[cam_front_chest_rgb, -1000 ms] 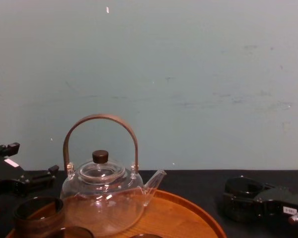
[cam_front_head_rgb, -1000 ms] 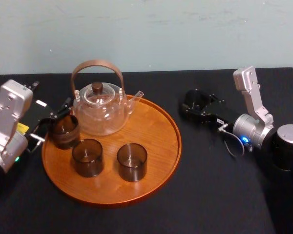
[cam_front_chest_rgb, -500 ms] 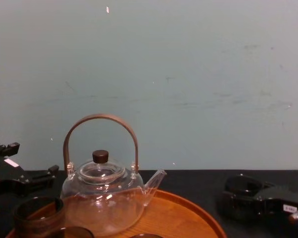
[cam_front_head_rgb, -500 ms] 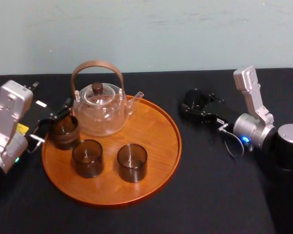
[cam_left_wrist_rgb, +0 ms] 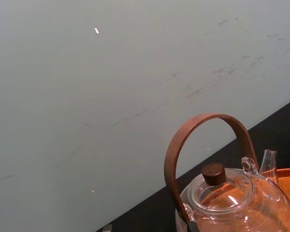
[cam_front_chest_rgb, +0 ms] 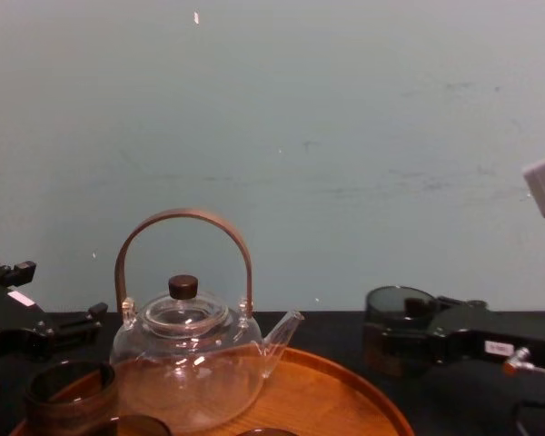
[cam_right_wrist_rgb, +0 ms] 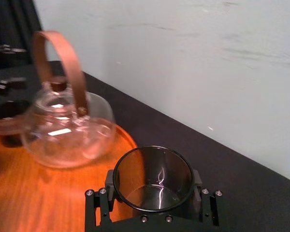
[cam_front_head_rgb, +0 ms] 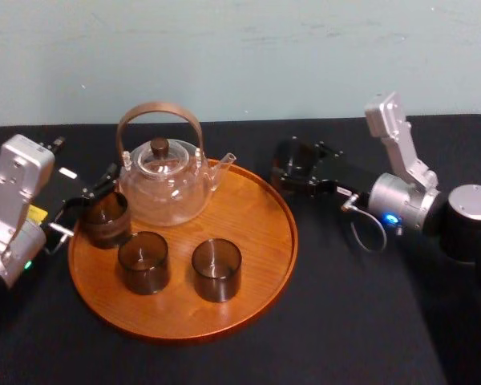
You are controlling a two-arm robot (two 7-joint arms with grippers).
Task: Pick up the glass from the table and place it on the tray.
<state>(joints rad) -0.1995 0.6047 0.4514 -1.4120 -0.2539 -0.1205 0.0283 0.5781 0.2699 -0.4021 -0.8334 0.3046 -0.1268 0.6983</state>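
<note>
A dark smoky glass is held upright in my right gripper, which is shut on its sides. It hangs just off the black table, close to the far right rim of the round wooden tray. The right wrist view shows this glass between the black fingers, with the tray just beyond. In the chest view the glass is right of the tray. My left gripper stands open at the tray's left edge, beside the leftmost glass.
A clear glass teapot with a brown hoop handle stands at the back of the tray. Two more dark glasses stand at its front. The tray's far right part is bare wood. The table is covered in black cloth.
My right gripper has carried the glass left toward the tray's rim and raised it a little. The left arm and the things on the tray have not moved.
</note>
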